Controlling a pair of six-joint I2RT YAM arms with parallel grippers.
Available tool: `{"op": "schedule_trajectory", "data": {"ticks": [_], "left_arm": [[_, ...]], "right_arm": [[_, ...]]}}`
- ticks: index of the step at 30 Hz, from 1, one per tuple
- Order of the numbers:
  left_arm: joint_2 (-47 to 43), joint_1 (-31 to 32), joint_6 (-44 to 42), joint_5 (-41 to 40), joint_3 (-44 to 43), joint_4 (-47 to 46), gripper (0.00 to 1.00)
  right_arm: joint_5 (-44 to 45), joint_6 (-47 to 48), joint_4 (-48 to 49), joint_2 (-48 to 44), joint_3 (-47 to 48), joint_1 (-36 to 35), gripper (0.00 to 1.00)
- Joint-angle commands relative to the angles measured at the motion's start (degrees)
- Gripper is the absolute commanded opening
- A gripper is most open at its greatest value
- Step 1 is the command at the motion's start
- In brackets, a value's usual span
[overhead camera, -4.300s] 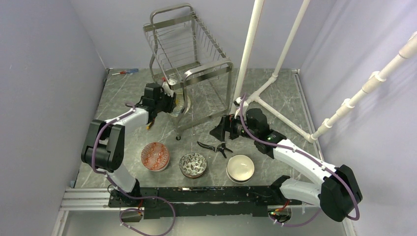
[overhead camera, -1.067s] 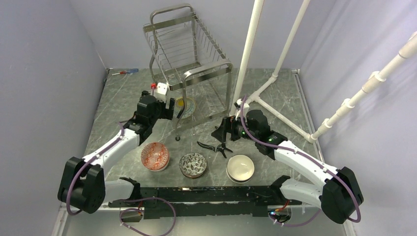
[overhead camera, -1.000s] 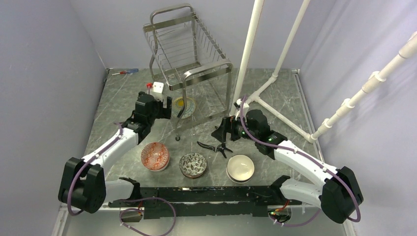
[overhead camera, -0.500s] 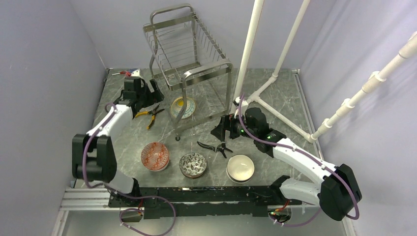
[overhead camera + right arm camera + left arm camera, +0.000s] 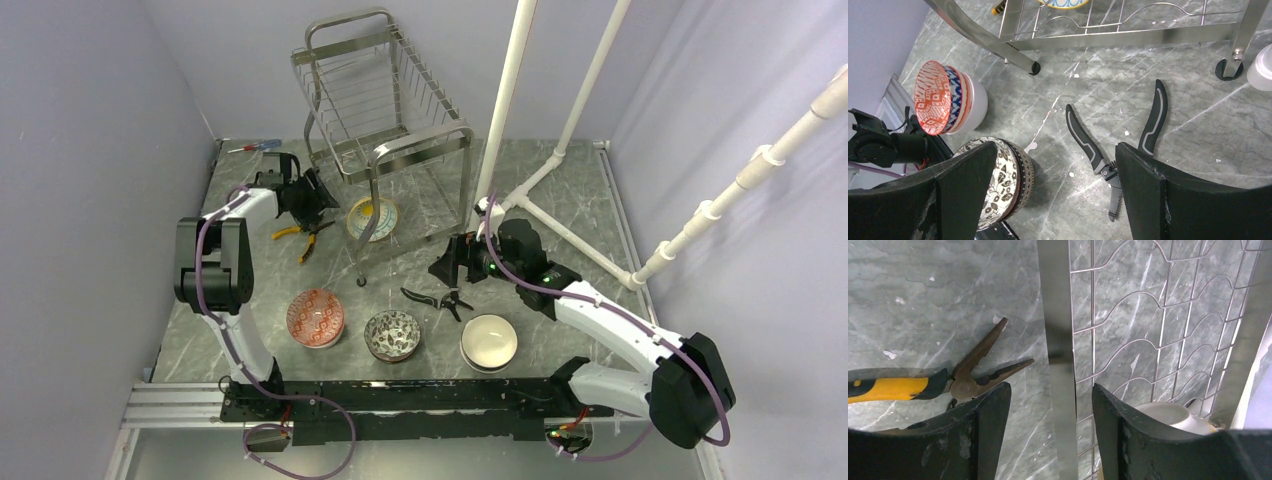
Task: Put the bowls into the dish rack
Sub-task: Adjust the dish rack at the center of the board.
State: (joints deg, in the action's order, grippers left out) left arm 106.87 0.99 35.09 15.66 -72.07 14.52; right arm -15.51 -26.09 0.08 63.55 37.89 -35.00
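The steel dish rack stands at the back middle. A teal bowl with a yellow centre leans in its lower tier, and its pale underside shows in the left wrist view. Three bowl stacks sit near the front: red-patterned, black-and-white patterned and plain white. My left gripper is open and empty at the rack's left side, with a lower-tier rail between its fingers. My right gripper is open and empty above the table, right of the rack.
Yellow-handled pliers lie left of the rack, also in the left wrist view. Black shears lie under my right gripper. A screwdriver lies at the back left. White pipes stand to the right.
My left gripper let go of the teal bowl in the rack's lower tier, drew back a little to the left, and now sits by the rack's left leg. The right arm has not moved.
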Motion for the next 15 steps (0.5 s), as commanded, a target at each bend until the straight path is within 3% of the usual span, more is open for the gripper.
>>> {"op": "schedule_trajectory", "data": {"ticks": [1,5,11,15], "left_arm": [[0.8,-0.8,2.1,4.2,-1.4,-2.7,0.63],[2.0,-2.4,4.1,7.2,-0.4,-5.5,0.5],[1.2,-3.7,7.6,8.8,3.3,-10.6,0.43],[0.8,-4.2,10.6,10.4,6.1,-16.3,0.28]], "right_arm": [[-0.3,0.2,2.8,0.7,0.0,0.1,0.93],[-1.4,0.2,3.7,2.0,0.2,-0.1,0.92],[-2.4,0.7,4.7,2.7,1.8,-0.7,0.93],[-1.7,1.0,5.2,2.6,2.3,-1.8,0.93]]}}
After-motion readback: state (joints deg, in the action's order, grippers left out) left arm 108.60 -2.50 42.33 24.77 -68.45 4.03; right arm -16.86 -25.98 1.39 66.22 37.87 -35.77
